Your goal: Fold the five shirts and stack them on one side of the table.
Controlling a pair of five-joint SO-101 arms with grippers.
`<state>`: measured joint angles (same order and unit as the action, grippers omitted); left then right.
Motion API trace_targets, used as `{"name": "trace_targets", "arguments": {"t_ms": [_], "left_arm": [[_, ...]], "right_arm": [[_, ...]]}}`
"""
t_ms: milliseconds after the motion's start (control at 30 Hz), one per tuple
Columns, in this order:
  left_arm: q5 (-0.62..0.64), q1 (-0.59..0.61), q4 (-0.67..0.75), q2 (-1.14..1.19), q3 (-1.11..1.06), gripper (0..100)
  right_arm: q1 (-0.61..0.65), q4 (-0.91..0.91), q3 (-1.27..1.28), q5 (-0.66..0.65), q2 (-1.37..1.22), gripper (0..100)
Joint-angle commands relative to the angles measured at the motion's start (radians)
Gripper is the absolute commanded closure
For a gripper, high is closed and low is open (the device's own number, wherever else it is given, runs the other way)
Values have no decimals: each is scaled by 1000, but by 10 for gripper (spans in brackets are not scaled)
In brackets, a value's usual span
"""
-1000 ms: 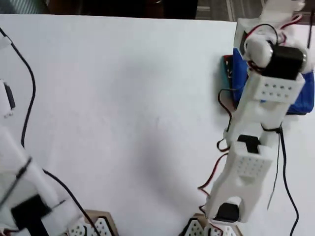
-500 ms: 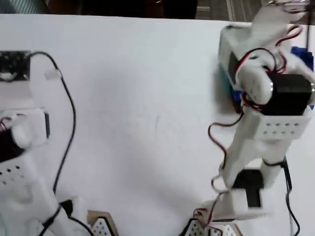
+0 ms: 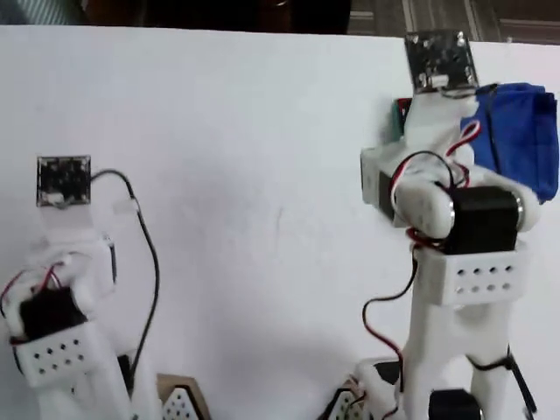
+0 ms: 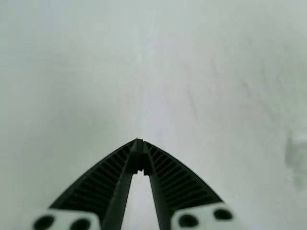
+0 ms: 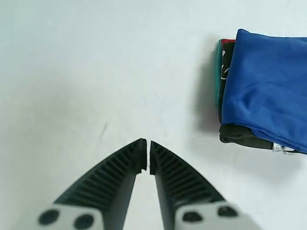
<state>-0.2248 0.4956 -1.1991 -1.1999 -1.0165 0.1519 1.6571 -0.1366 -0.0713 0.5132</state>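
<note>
The left gripper (image 4: 139, 145) is pressed together, empty, above the bare table (image 4: 86, 67). The right gripper (image 5: 147, 146) is likewise closed and empty, with the stack of shirts (image 5: 268, 91) near it.

A white table (image 3: 245, 131) was seen spread across most of the high view, evenly lit, with soft shadows cast on it. Beyond its far edge, a dark strip (image 3: 219, 10) was shown at 12 o'clock and grey flooring (image 3: 437, 16) at 1 o'clock.
</note>
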Motion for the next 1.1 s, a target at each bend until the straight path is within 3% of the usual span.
{"name": "trace_targets", "arguments": {"t_ms": [0,300,533,733,1067], "left_arm": [[-5,-9,103,-120,-128,969],[-133,-8,100,-462,-429,969],[-140,-12,0,-629,-473,969],[-141,-12,-34,-624,-475,969],[-138,-8,-100,-624,-607,970]], "right_arm": [[2,-137,201,9,110,978],[1,-641,957,2,579,978],[8,-915,1432,0,992,974],[8,-952,1714,0,1290,974],[8,-915,1830,8,1254,974]]}}
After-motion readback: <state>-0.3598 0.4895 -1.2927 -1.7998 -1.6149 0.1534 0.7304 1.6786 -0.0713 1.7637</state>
